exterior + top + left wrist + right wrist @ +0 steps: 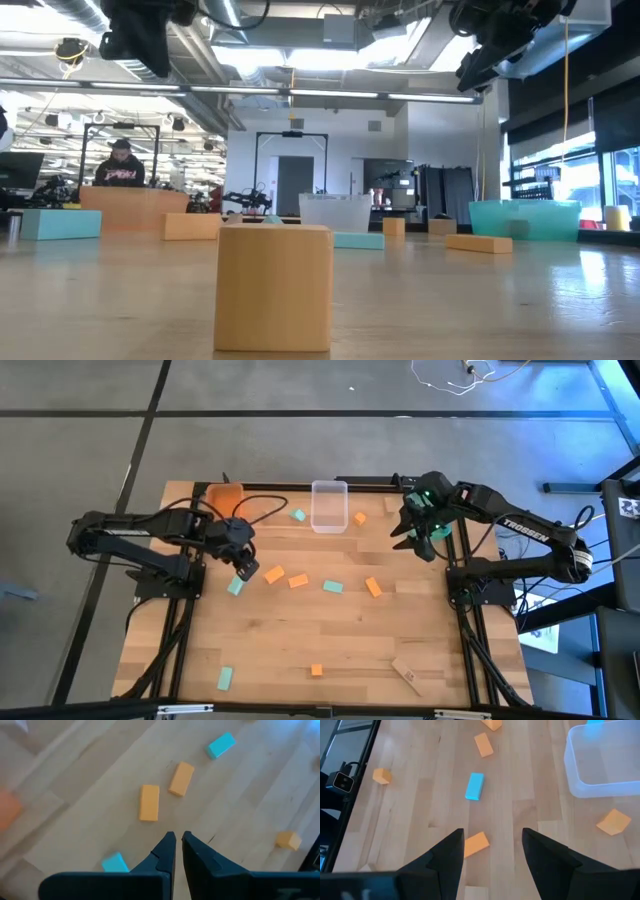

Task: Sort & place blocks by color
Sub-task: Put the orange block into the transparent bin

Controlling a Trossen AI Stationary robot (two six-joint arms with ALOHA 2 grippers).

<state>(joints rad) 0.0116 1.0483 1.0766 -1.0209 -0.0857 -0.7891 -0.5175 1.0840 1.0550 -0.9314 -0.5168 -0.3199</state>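
Left gripper (246, 569) hovers with jaws clenched on nothing, poised above two orange blocks (285, 577). Right gripper (416, 538) waits released beside the clear bin (329, 506). Blocks lie scattered across the table (330, 650), unsorted.

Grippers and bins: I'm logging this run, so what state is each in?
Left gripper: shut, empty, above the table.
Right gripper: open, empty, raised.
Clear bin: upright, looks empty.
Orange bin: upright, contents hidden.
Blocks: scattered loose on the table.
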